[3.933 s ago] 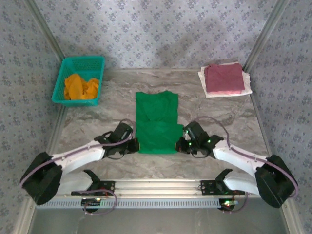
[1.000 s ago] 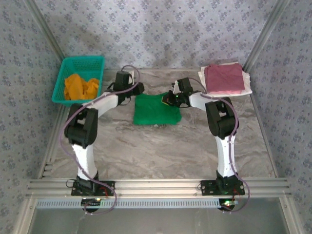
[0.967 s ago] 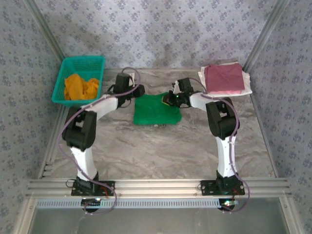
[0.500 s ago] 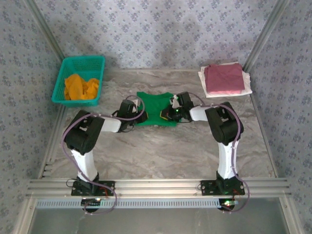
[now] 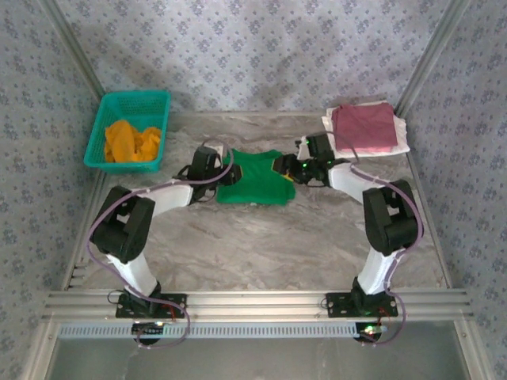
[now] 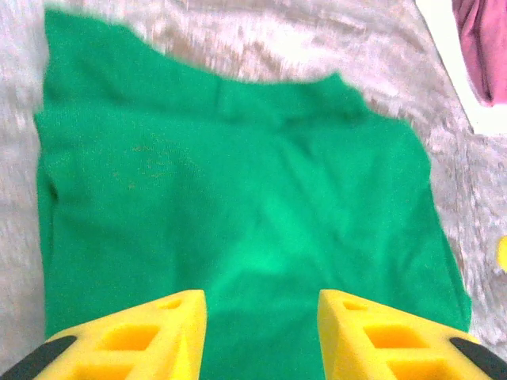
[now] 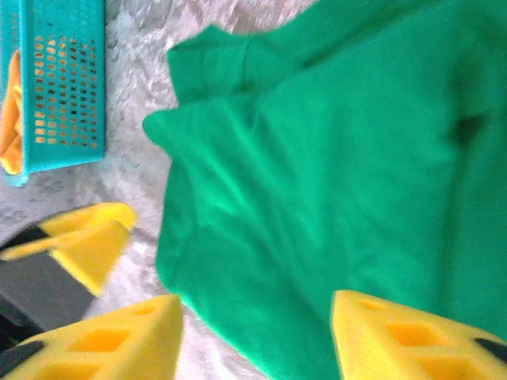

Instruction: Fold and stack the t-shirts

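A bright green t-shirt [image 5: 255,180] lies folded on the marble table, around the middle of its far half. My left gripper [image 5: 228,172] hovers at the shirt's left edge and my right gripper [image 5: 287,166] at its right edge. In the left wrist view the green t-shirt [image 6: 238,182] spreads flat beyond my left gripper [image 6: 261,305], whose yellow fingers stand open with nothing between them. My right gripper [image 7: 257,317] is open too, over a corner of the green t-shirt [image 7: 333,174]. A maroon-pink t-shirt [image 5: 364,127] rests folded on a white one [image 5: 339,148] at the back right.
A teal mesh basket [image 5: 108,115] at the back left holds a crumpled orange t-shirt [image 5: 131,141]. Patterned walls close in the table on three sides. The marble table [image 5: 261,245] shows bare between the shirt and the arm bases.
Both grippers were shut on the shirt's near edge a few seconds ago. They have opened, let it go, and now sit at its left and right sides.
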